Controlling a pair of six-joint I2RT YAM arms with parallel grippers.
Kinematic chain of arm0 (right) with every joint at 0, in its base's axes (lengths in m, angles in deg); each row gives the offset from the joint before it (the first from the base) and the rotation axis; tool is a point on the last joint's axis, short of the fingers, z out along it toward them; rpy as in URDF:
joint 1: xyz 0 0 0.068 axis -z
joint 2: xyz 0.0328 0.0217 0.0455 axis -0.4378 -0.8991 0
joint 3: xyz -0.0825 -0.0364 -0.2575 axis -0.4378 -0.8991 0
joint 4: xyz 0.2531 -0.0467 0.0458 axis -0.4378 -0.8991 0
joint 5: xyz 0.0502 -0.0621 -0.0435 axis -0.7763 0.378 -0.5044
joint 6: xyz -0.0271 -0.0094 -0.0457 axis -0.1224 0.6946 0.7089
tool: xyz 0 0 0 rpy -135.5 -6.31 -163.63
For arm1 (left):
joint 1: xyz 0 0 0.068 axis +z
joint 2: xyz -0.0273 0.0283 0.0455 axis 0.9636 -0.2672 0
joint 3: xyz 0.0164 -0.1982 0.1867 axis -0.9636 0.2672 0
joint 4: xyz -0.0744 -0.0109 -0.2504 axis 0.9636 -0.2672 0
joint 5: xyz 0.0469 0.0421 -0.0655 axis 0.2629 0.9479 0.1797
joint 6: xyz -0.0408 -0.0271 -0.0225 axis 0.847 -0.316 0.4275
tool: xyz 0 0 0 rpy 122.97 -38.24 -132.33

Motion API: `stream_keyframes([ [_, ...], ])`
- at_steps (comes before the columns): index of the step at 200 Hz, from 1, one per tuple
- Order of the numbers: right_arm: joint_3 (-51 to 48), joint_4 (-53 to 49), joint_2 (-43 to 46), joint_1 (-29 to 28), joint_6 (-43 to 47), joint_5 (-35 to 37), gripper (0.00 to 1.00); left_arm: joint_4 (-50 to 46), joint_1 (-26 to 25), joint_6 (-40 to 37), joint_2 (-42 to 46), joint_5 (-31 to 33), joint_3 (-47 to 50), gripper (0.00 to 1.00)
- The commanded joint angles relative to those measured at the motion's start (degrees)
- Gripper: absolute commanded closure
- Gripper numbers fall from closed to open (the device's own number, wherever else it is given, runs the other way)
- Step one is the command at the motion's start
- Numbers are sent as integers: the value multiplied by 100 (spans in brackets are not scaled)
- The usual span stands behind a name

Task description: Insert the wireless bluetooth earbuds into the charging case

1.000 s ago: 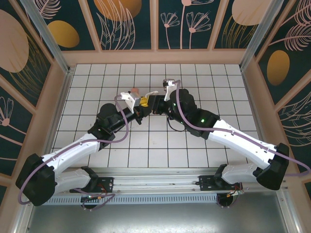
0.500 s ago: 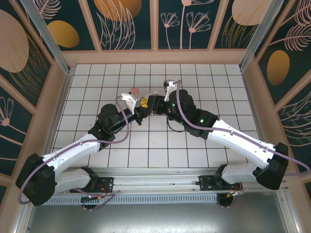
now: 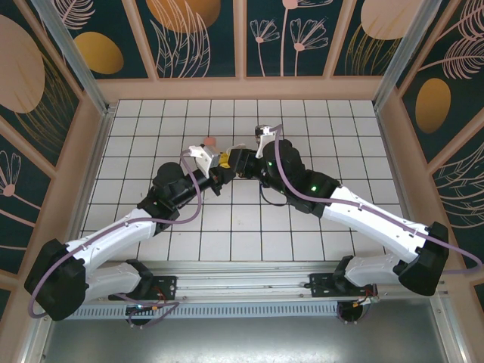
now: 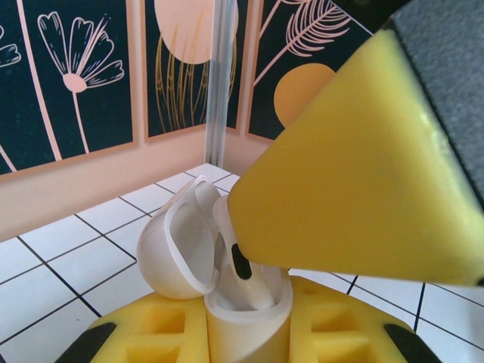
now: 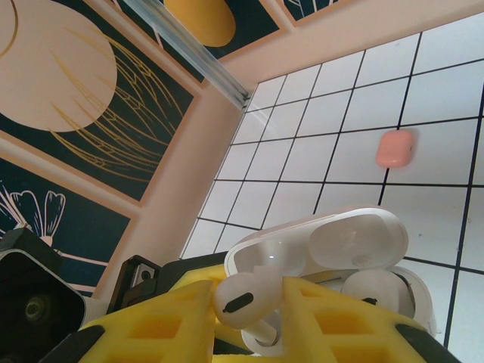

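Right wrist view, nearest first: the right gripper (image 5: 249, 324) has its yellow fingers narrowly apart with a white earbud (image 5: 243, 296) lodged in the gap. The bud's rounded head is up between the pads and its stem runs down and away toward the charging case (image 5: 355, 261) just beyond. Whether the pads are pressing on the bud or only flanking it I cannot tell. In the left wrist view the left gripper (image 4: 246, 342) is clamped on the case body from both sides and holds it upright. The hinged lid (image 4: 178, 249) is thrown back to one side, and the bud's stem is already down in the mouth of the case, its long axis close to the case's own upright axis. So the bud lies directly between the right gripper's tips and the socket. I judge that the right arm is the one placed to finish the seating or let go, along the stem's line, not sideways. From the top external camera both grippers meet tip to tip over the middle of the tiled surface (image 3: 302, 121). Farther back, a small salmon-pink piece (image 5: 395, 148) lies alone on a tile, well apart.
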Motion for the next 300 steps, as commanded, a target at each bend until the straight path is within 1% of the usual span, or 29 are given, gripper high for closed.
stream_keyframes([
  [1,-105,-301,-46,8,-93,-6,72,380,-14,-56,181,67,-2,100],
  [21,-115,-317,-42,9,-112,-6,72,374,-22,-51,190,76,3,100],
  [72,-159,-404,-28,22,-191,7,77,380,-15,-56,207,82,1,100],
  [128,-288,-462,-11,62,-332,-136,77,356,-14,-91,269,132,21,100],
  [181,-573,-372,164,240,-758,-328,77,388,-22,-83,304,168,29,100],
  [225,-668,-298,154,273,-923,-561,75,451,-22,-48,304,164,32,100],
  [300,-461,-569,56,264,-987,-467,67,412,-18,-65,387,214,66,100],
])
